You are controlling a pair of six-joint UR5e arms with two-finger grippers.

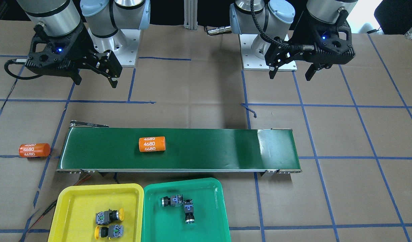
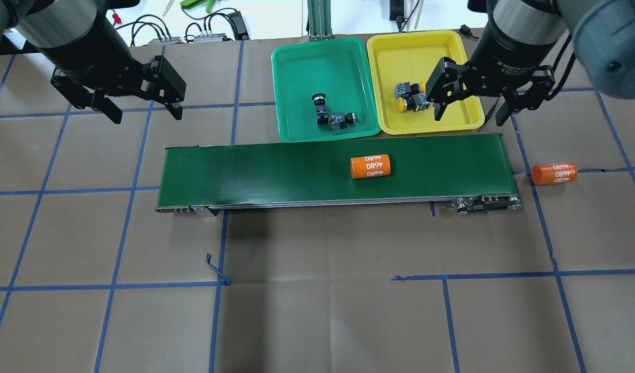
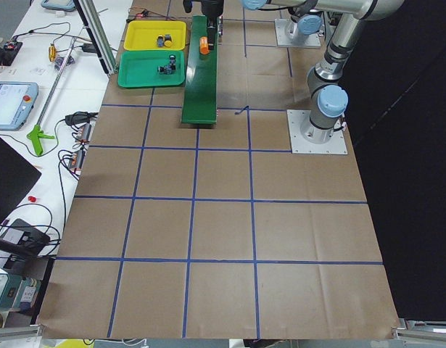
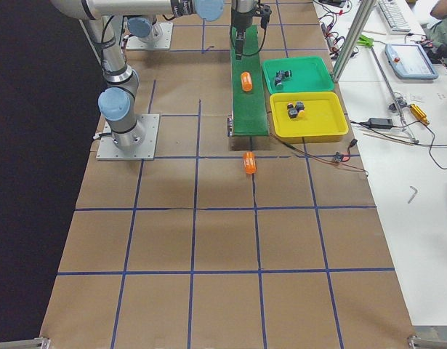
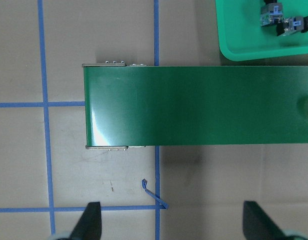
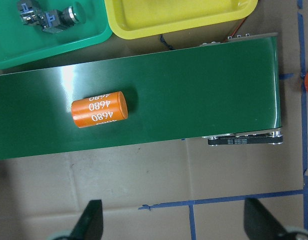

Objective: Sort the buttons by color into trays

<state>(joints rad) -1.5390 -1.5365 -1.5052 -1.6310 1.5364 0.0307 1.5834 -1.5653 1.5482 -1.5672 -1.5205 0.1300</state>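
Note:
Two yellow buttons (image 1: 109, 216) (image 1: 108, 232) lie in the yellow tray (image 1: 75, 201). Two green buttons (image 1: 171, 201) (image 1: 189, 213) lie in the green tray (image 1: 206, 208), touching each other. The trays stand side by side beyond the conveyor, also in the overhead view: green tray (image 2: 307, 62), yellow tray (image 2: 416, 52). My left gripper (image 2: 145, 114) is open and empty, high over the belt's left end. My right gripper (image 2: 469, 116) is open and empty, high over the belt's right part. The left wrist view shows open fingertips (image 5: 91, 220) and the green tray's corner (image 5: 244, 45).
A long dark-green conveyor belt (image 1: 209, 151) lies across the table. One orange cylinder marked 4680 (image 1: 152, 144) lies on the belt; it also shows in the right wrist view (image 6: 99, 109). A second orange cylinder (image 1: 34, 150) lies on the paper off the belt's right end.

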